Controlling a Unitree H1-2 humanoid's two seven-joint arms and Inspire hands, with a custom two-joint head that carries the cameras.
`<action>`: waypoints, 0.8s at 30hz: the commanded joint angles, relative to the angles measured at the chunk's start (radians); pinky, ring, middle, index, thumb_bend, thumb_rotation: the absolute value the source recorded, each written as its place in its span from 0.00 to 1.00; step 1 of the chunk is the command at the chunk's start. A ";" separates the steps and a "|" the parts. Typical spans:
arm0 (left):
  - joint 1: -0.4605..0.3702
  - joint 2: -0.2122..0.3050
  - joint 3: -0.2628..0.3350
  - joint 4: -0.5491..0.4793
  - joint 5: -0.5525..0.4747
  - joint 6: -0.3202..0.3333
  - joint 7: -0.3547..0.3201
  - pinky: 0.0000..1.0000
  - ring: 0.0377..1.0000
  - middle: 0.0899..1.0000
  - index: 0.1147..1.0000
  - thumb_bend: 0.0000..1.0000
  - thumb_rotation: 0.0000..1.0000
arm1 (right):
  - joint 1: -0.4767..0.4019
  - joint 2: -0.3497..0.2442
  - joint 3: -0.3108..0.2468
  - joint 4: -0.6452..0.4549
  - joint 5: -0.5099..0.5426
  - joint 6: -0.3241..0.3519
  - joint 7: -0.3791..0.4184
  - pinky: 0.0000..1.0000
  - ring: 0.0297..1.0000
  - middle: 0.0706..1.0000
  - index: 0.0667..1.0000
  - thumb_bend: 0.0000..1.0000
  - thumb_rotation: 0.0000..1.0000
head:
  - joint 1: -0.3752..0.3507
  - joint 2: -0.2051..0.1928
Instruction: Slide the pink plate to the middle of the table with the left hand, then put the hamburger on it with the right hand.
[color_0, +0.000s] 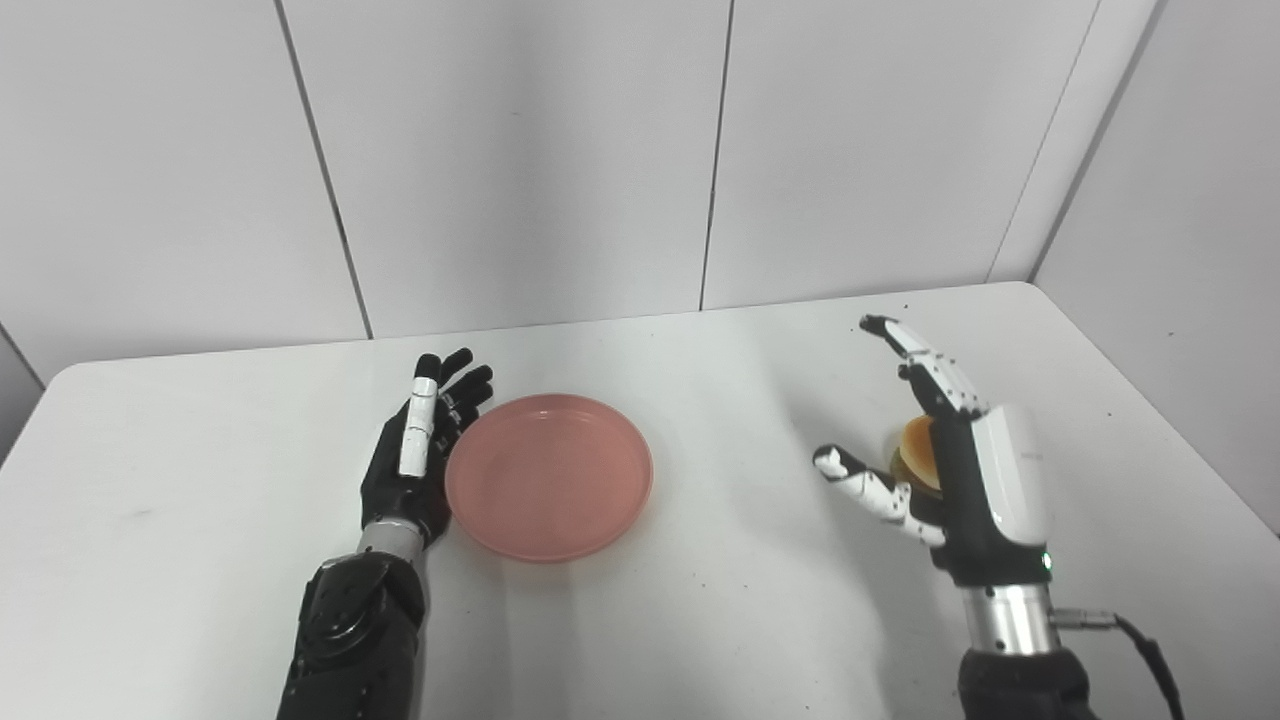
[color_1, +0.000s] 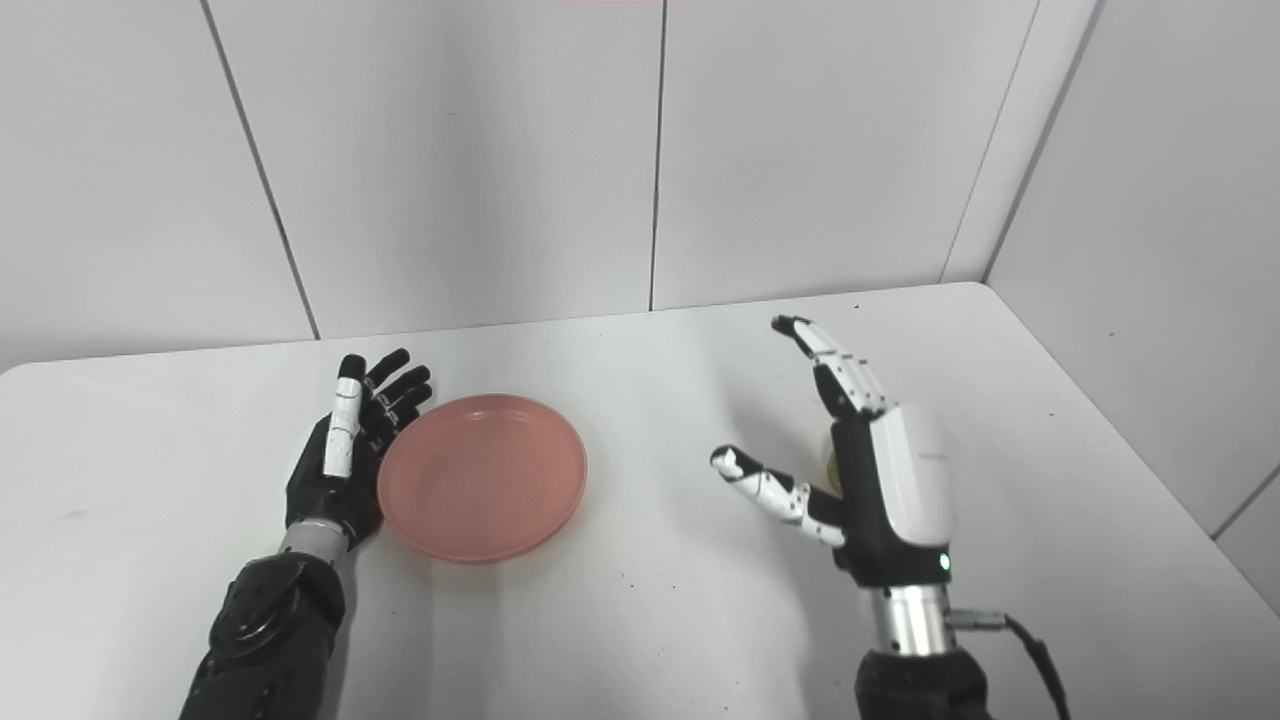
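Pink plate (color_0: 549, 476) is what you are moving first, but start from the biggest thing in front of you: the white table (color_0: 700, 620), which spreads across the whole lower scene with grey wall panels behind it. On it the plate lies empty, somewhat left of the table's middle as you see it. Your left hand (color_0: 418, 450) stands on edge along the plate's left rim, fingers straight and spread, holding nothing, touching the rim or just beside it; you cannot tell which. Your right hand (color_0: 950, 455) stands edge-up well to the right of the plate, fingers and thumb wide apart, gripping nothing. Smallest of all, the hamburger (color_0: 918, 455) peeks out as a bun-coloured patch behind that palm, mostly hidden, so you cannot tell whether the fingers touch it. Judging from this, the slide is unfinished and the burger is not yet grasped. Watch the push: if your left hand rides up over the shallow rim, the plate may tip or stay put, and an off-centre shove could spin it aside. On the right, closing blind around a hidden, soft burger risks knocking it away toward the table's right edge or squashing it.
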 joint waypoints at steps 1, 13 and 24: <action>0.001 -0.007 0.003 0.015 -0.006 0.037 0.004 0.98 0.85 0.77 0.76 0.90 0.80 | -0.046 -0.041 -0.026 0.008 -0.027 0.029 0.011 0.68 0.79 0.81 0.78 0.76 1.00 | 0.000 0.003; -0.001 -0.011 0.008 0.028 -0.006 0.034 0.001 1.00 0.85 0.76 0.75 0.90 0.79 | -0.141 -0.146 -0.029 0.201 -0.160 0.080 -0.003 0.75 0.81 0.80 0.73 0.73 1.00 | 0.007 0.002; 0.005 -0.009 0.016 0.003 -0.008 0.051 0.009 0.99 0.84 0.74 0.73 0.90 0.78 | -0.196 -0.230 0.027 0.407 -0.269 0.153 0.001 0.74 0.79 0.78 0.67 0.70 1.00 | 0.016 0.005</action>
